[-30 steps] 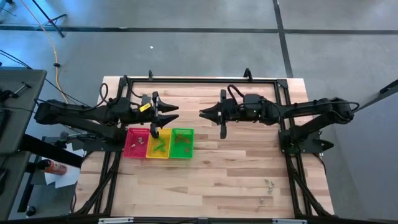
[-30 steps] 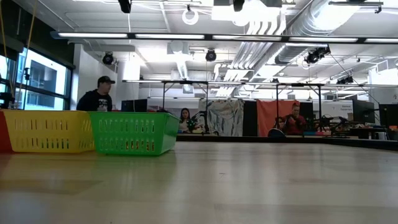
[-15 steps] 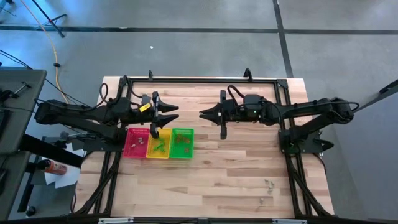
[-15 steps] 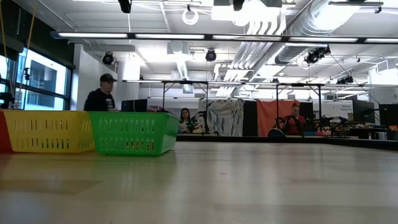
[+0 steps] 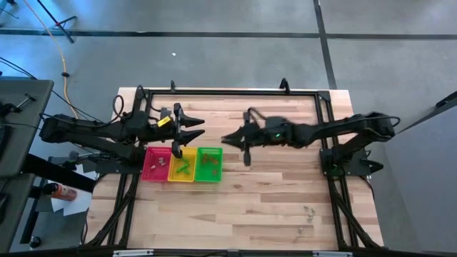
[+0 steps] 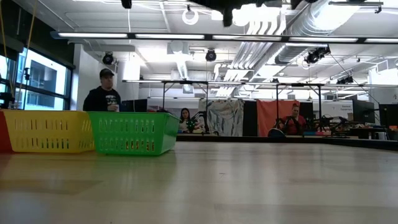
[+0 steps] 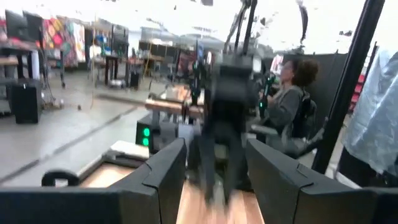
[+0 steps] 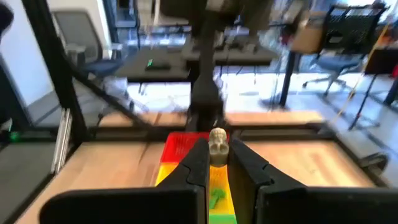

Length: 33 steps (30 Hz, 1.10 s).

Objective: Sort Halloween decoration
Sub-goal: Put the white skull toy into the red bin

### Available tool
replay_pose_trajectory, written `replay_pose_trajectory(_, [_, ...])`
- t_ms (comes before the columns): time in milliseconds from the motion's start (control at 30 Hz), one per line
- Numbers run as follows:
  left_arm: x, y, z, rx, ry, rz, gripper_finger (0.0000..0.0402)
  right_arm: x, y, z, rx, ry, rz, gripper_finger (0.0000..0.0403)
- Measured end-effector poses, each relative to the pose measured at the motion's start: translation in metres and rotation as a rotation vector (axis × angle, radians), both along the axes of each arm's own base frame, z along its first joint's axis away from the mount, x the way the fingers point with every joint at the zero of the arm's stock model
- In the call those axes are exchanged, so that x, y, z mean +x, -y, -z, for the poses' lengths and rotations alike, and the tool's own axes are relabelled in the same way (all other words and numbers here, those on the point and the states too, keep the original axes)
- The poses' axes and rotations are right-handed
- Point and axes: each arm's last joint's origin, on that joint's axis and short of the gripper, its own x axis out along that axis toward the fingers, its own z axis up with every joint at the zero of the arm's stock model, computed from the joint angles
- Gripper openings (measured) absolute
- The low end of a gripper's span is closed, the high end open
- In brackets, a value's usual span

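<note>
My right gripper (image 5: 224,138) hovers above the table's middle, just right of the trays, shut on a tiny pale grey skull-like trinket (image 8: 217,139). A red tray (image 5: 156,163), a yellow tray (image 5: 181,164) and a green tray (image 5: 208,164) stand side by side at the table's left, each with small trinkets inside. A few loose trinkets (image 5: 308,212) lie on the wood near the front right. My left gripper (image 5: 203,128) hangs open above the trays' far side, with nothing between its fingers (image 7: 168,174). My right gripper pinches the pale trinket (image 8: 217,148) between the free ends of its two fingers. The fingers come in about level from the table's right. The trinket sticks up above the fingertips, lifted clear of the table.
Black frame rails (image 5: 228,91) run along the table's far edge and both sides. Bare wood (image 5: 250,207) stretches in front of the trays. In the low view the yellow tray (image 6: 46,130) and green tray (image 6: 134,132) stand at the left, with people in the room beyond.
My right gripper has moved toward the table's left edge and a little down, closer to the trays, still shut on the pale trinket. A person in the room behind has shifted slightly.
</note>
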Motion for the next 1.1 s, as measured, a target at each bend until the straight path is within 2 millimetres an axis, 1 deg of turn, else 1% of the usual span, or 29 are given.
replay_pose_trajectory(200, [-0.005,0.0,-0.014,0.034,0.131,-0.011,0.0159,0.036,-0.009,0.048,0.008,-0.045,-0.021,0.0023])
replay_pose_trajectory(300, [-0.01,-0.001,-0.022,0.034,0.209,-0.013,0.0159,0.059,-0.01,0.068,0.046,-0.082,-0.016,0.0023])
replay_pose_trajectory(367, [-0.012,-0.001,-0.026,0.032,0.241,-0.014,0.0159,0.076,-0.01,0.077,0.044,-0.094,-0.017,0.0023])
replay_pose_trajectory(433, [-0.014,-0.001,-0.029,0.031,0.269,-0.015,0.0159,0.095,-0.012,0.084,0.039,-0.092,-0.033,0.0023])
replay_pose_trajectory(600, [-0.017,-0.001,-0.032,0.008,0.31,-0.009,0.0159,0.144,-0.008,0.096,0.052,-0.069,-0.081,0.0023])
replay_pose_trajectory(767, [-0.019,-0.001,-0.035,-0.073,0.348,0.016,0.0159,0.189,-0.002,0.103,0.057,-0.02,-0.079,0.0023])
replay_pose_trajectory(867, [-0.019,-0.001,-0.036,-0.101,0.358,0.025,0.0159,0.213,0.001,0.106,0.086,-0.011,-0.105,0.0023])
replay_pose_trajectory(967, [-0.019,-0.001,-0.035,-0.108,0.357,0.027,0.0159,0.232,0.0,0.113,0.108,-0.047,-0.124,0.0023])
replay_pose_trajectory(1100, [-0.019,-0.001,-0.035,-0.108,0.358,0.027,0.0159,0.25,0.0,0.125,0.109,-0.077,-0.132,0.0023])
